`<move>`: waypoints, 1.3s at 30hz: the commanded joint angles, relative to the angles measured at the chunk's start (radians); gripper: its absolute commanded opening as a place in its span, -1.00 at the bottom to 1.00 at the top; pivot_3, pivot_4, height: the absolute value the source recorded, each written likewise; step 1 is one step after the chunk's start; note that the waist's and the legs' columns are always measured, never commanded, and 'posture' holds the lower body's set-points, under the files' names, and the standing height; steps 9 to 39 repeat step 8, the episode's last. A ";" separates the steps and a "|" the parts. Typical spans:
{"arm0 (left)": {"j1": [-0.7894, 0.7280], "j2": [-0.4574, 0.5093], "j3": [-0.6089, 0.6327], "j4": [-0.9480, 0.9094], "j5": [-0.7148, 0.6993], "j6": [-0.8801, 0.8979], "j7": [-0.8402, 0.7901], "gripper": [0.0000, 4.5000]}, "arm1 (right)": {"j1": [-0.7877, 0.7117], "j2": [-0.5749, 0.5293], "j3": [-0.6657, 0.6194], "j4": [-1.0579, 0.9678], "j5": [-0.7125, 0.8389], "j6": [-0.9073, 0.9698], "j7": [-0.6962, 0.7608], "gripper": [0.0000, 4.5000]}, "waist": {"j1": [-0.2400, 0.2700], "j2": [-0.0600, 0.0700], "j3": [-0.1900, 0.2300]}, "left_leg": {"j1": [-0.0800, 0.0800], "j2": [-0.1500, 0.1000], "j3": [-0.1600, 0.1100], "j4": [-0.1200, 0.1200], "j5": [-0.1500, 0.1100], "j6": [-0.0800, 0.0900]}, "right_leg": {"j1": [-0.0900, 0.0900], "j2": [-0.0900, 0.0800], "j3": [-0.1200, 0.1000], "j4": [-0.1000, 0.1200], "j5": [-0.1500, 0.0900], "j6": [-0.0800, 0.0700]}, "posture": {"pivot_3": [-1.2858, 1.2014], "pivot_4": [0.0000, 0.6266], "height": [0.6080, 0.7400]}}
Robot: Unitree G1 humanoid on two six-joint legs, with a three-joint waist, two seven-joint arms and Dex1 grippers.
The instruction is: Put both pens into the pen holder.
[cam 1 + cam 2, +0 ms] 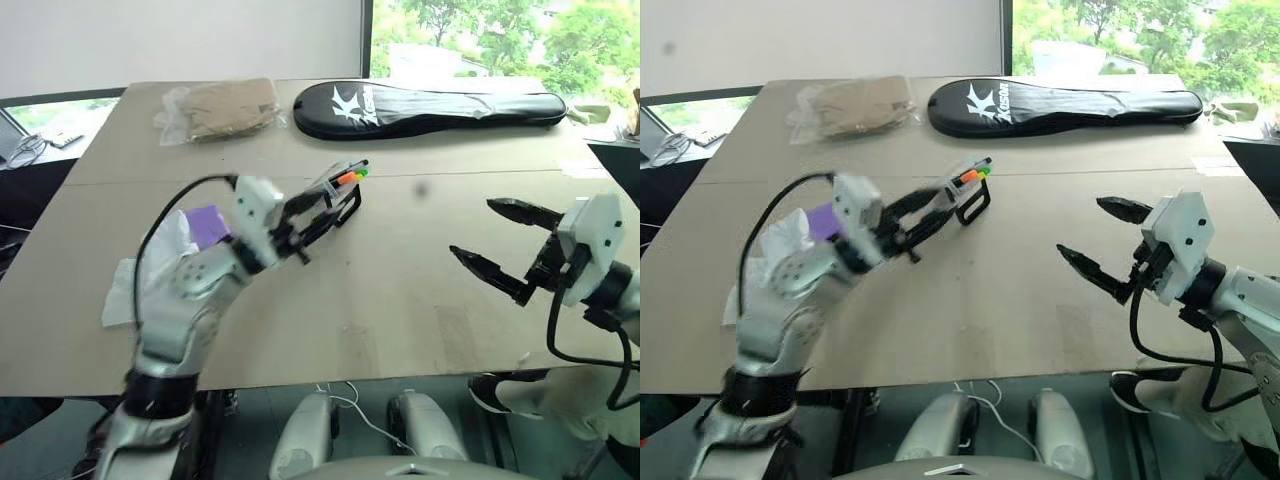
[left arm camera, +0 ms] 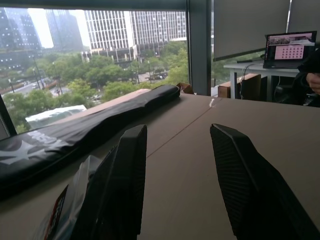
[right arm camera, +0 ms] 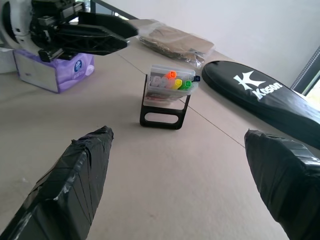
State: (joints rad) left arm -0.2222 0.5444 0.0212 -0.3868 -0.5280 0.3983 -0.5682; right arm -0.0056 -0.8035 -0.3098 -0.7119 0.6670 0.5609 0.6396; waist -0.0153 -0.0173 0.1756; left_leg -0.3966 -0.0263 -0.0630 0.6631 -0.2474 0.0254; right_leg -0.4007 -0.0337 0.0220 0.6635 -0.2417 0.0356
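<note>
The pen holder [image 3: 169,92], a tilted clear cup on a black wire stand, sits mid-table [image 1: 345,195]. Pens stand inside it, their ends sticking out: one orange end [image 3: 171,75], a blue tip [image 3: 196,78], and yellow and green ends between them. My left gripper [image 1: 318,212] hovers just left of the holder, pointing at it and apart from it. Its fingers [image 2: 127,165] are spread with nothing between them, so it is open. My right gripper [image 1: 473,227] hangs wide open over the table's right side, empty, facing the holder [image 3: 178,134].
A long black racket bag [image 1: 430,108] lies along the table's far edge. A clear bag of tan stuff [image 1: 225,108] lies at the far left. A purple tissue box [image 1: 208,224] and white tissue sit behind my left arm. The table's front edge [image 1: 380,370] is close.
</note>
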 commanded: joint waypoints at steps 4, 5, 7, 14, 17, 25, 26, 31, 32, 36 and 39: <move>0.243 0.111 0.161 -0.180 -0.123 0.229 0.017 -0.10 | 0.120 -0.049 -0.043 0.128 -0.138 -0.070 0.072 1.00 | 0.018 0.000 0.000 | -0.001 0.000 -0.001 0.001 0.000 0.000 | 0.001 -0.001 0.000 -0.001 0.000 0.000 | 0.03 -0.52 1.00; 0.275 0.120 0.177 -0.195 -0.137 0.250 0.012 -0.10 | 0.130 -0.052 -0.046 0.151 -0.155 -0.079 0.078 1.00 | 0.021 0.000 0.000 | -0.001 -0.001 -0.001 0.001 0.000 0.000 | 0.001 -0.001 0.000 -0.001 0.000 0.000 | 0.03 -0.52 1.00; 0.330 0.139 0.190 -0.224 -0.136 0.254 -0.006 -0.10 | 0.138 -0.051 -0.041 0.196 -0.182 -0.110 0.094 1.00 | 0.023 0.000 0.000 | -0.001 0.000 0.000 0.001 0.000 0.000 | 0.001 -0.002 0.002 -0.001 0.000 -0.001 | 0.03 -0.52 1.00; 0.344 0.138 0.198 -0.233 -0.142 0.258 -0.005 -0.10 | 0.129 -0.045 -0.031 0.217 -0.195 -0.122 0.092 1.00 | 0.023 0.000 0.000 | 0.000 0.000 0.000 0.001 0.000 0.000 | 0.001 -0.002 0.003 -0.001 -0.001 -0.002 | 0.03 -0.52 1.00; 0.344 0.138 0.198 -0.233 -0.142 0.258 -0.005 -0.10 | 0.129 -0.045 -0.031 0.217 -0.195 -0.122 0.092 1.00 | 0.023 0.000 0.000 | 0.000 0.000 0.000 0.001 0.000 0.000 | 0.001 -0.002 0.003 -0.001 -0.001 -0.002 | 0.03 -0.52 1.00; 0.344 0.138 0.198 -0.233 -0.142 0.258 -0.005 -0.10 | 0.129 -0.045 -0.031 0.217 -0.195 -0.122 0.092 1.00 | 0.023 0.000 0.000 | 0.000 0.000 0.000 0.001 0.000 0.000 | 0.001 -0.002 0.003 -0.001 -0.001 -0.002 | 0.03 -0.52 1.00; 0.344 0.138 0.198 -0.233 -0.142 0.258 -0.005 -0.10 | 0.129 -0.045 -0.031 0.217 -0.195 -0.122 0.092 1.00 | 0.023 0.000 0.000 | 0.000 0.000 0.000 0.001 0.000 0.000 | 0.001 -0.002 0.003 -0.001 -0.001 -0.002 | 0.03 -0.52 1.00; 0.344 0.138 0.198 -0.233 -0.142 0.258 -0.005 -0.10 | 0.129 -0.045 -0.031 0.217 -0.195 -0.122 0.092 1.00 | 0.023 0.000 0.000 | 0.000 0.000 0.000 0.001 0.000 0.000 | 0.001 -0.002 0.003 -0.001 -0.001 -0.002 | 0.03 -0.52 1.00; 0.344 0.138 0.198 -0.233 -0.142 0.258 -0.005 -0.10 | 0.129 -0.045 -0.031 0.217 -0.195 -0.122 0.092 1.00 | 0.023 0.000 0.000 | 0.000 0.000 0.000 0.001 0.000 0.000 | 0.001 -0.002 0.003 -0.001 -0.001 -0.002 | 0.03 -0.52 1.00; 0.344 0.138 0.198 -0.233 -0.142 0.258 -0.005 -0.10 | 0.129 -0.045 -0.031 0.217 -0.195 -0.122 0.092 1.00 | 0.023 0.000 0.000 | 0.000 0.000 0.000 0.001 0.000 0.000 | 0.001 -0.002 0.003 -0.001 -0.001 -0.002 | 0.03 -0.52 1.00; 0.344 0.138 0.198 -0.233 -0.142 0.258 -0.005 -0.10 | 0.129 -0.045 -0.031 0.217 -0.195 -0.122 0.092 1.00 | 0.023 0.000 0.000 | 0.000 0.000 0.000 0.001 0.000 0.000 | 0.001 -0.002 0.003 -0.001 -0.001 -0.002 | 0.03 -0.52 1.00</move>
